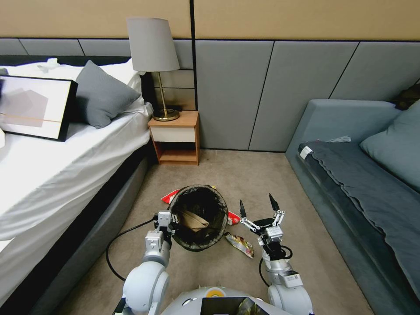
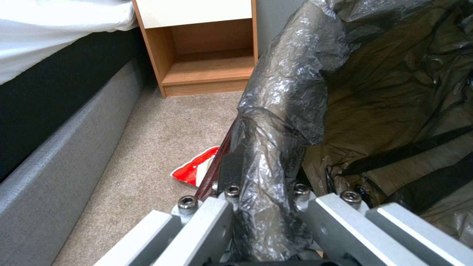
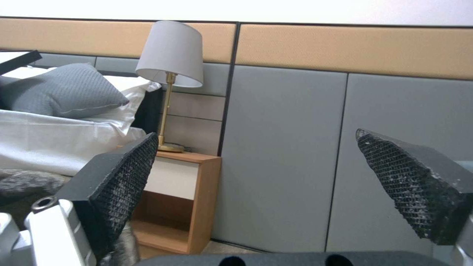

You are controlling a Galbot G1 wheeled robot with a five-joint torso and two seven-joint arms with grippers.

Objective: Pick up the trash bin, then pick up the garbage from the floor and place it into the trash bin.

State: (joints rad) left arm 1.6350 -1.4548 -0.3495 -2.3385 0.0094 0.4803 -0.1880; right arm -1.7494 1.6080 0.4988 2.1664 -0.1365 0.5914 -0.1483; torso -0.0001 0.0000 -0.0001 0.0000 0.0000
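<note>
head view: small round dark plastic trash bin [image 1: 199, 217], lined with a dark bag folded over its rim, held over the beige carpet [image 1: 245, 175] in front of the wooden nightstand [image 1: 176, 137], mouth tilted toward the camera. left gripper [image 1: 168, 220] clamped on the bin's near-left rim, probably so the mouth stays open and within reach of the other arm. tan crumpled paper [image 1: 192, 220] already lying inside the bin. right gripper [image 1: 258, 211] just right of the bin, black fingers spread wide and pointing up and forward, grasping nothing; likely free for the next piece. crinkly gold-and-red snack wrapper [image 1: 239, 244] on the carpet just beside the bin's near-right side, below that gripper. red-and-white wrapper [image 1: 169, 196] peeking out at the bin's far-left edge, another red scrap [image 1: 233, 217] at its right edge.

left wrist view: shiny dark liner bag [image 2: 286, 107] bunched over the bin's rim and pinched between the metal fingers [image 2: 207, 221], one inside the wall, one outside, a grip that seems to carry the bin by its edge. red-and-white wrapper [image 2: 194, 170] on the carpet beside the bin, between it and the nightstand [image 2: 207, 55].

right wrist view: two textured black fingertips [image 3: 125, 170] standing well apart, nothing between them, aimed toward the nightstand [image 3: 184, 199] and the grey-shaded brass lamp [image 3: 170, 62] on it.
</note>
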